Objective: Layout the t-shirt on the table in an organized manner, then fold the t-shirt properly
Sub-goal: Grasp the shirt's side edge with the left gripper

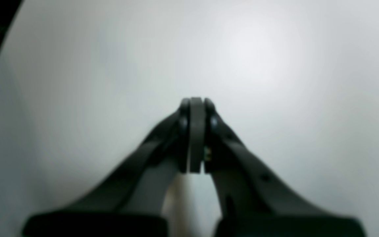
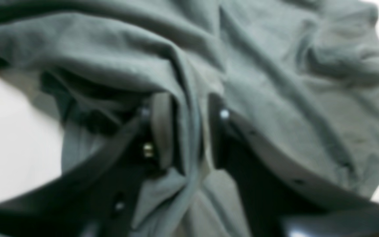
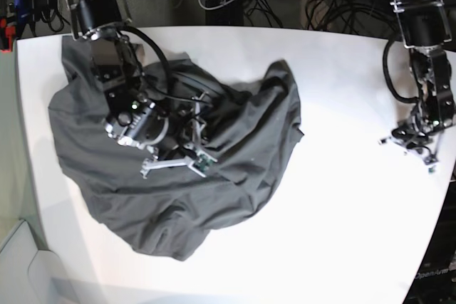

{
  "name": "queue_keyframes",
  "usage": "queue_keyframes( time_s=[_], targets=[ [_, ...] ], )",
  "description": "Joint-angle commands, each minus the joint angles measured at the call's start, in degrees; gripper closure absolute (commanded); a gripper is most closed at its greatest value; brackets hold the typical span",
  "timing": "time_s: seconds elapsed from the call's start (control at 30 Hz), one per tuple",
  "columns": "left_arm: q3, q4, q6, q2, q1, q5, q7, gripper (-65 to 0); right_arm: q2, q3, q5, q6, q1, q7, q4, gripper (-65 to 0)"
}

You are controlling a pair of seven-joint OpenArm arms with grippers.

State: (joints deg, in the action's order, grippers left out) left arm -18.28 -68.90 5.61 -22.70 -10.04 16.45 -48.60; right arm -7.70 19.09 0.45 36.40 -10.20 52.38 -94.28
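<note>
Left wrist view: left end effector [image 1: 196,105] pressed fully shut, holding nothing, over bare white bench [image 1: 77,82]. No cloth anywhere here; plenty of free surface all round.

Right wrist view: right end effector [image 2: 184,112] parted, a ridge of the grey t-shirt [image 2: 275,82] running up between the two fingers [image 2: 161,125]. Not clear whether pinched or just straddled; looks loose, so probably no firm hold. White bench showing at the far left.

Base view: t-shirt [image 3: 235,147] lying in a crumpled heap on the camera-left half of the bench [image 3: 342,233], right end effector [image 3: 192,144] down in its middle, left end effector [image 3: 417,137] parked well apart near the camera-right edge. Laying-out step barely under way; no fold begun. Next move likely calls for finding a hem or shoulder and drawing the cloth toward the open middle. Upper corner of the shirt close to the bench's back left edge, so pulling further that way unwise.
</note>
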Motion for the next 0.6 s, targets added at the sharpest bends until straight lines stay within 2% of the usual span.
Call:
queue_keyframes(
  time_s=[0.0, 0.07, 0.13, 0.23, 0.4, 0.47, 0.57],
  targets=[
    [-0.13, -1.21, 2.26, -0.29, -0.99, 0.39, -0.68, -0.5, -0.08, -1.55, 0.39, 0.04, -1.19, -1.17, -1.15, -24.7],
    [-0.13, -2.26, 6.83, 1.38, -0.90, 0.30, -3.93, -0.5, -0.08, -2.61, 0.48, 0.12, -1.19, -1.17, -1.15, -27.3],
    [-0.05, -4.55, 9.12, 3.23, 0.59, 0.30, -6.04, -0.5, -0.08, -2.96, 0.48, 0.30, -1.19, -1.17, -0.97, -28.0],
    [0.04, -11.76, 10.61, 6.39, 3.32, 0.30, -9.99, -0.5, -0.08, -2.87, 0.56, 0.30, -1.10, -1.26, -0.80, -28.0],
    [0.13, -24.68, 12.28, 11.31, 7.89, 0.30, -19.58, -0.7, 0.01, -2.52, 0.65, 0.30, -1.10, -1.26, -0.80, -28.0],
    [0.13, -29.78, 12.55, 13.69, 9.65, 0.30, -22.92, -4.4, 0.01, -2.52, 0.65, 0.30, -1.10, -1.26, -0.71, -28.0],
    [0.13, -36.37, 12.20, 16.41, 12.64, 0.30, -26.70, -18.7, 0.45, -2.43, 0.74, 0.30, -1.10, -1.26, -0.71, -28.0]
  ],
)
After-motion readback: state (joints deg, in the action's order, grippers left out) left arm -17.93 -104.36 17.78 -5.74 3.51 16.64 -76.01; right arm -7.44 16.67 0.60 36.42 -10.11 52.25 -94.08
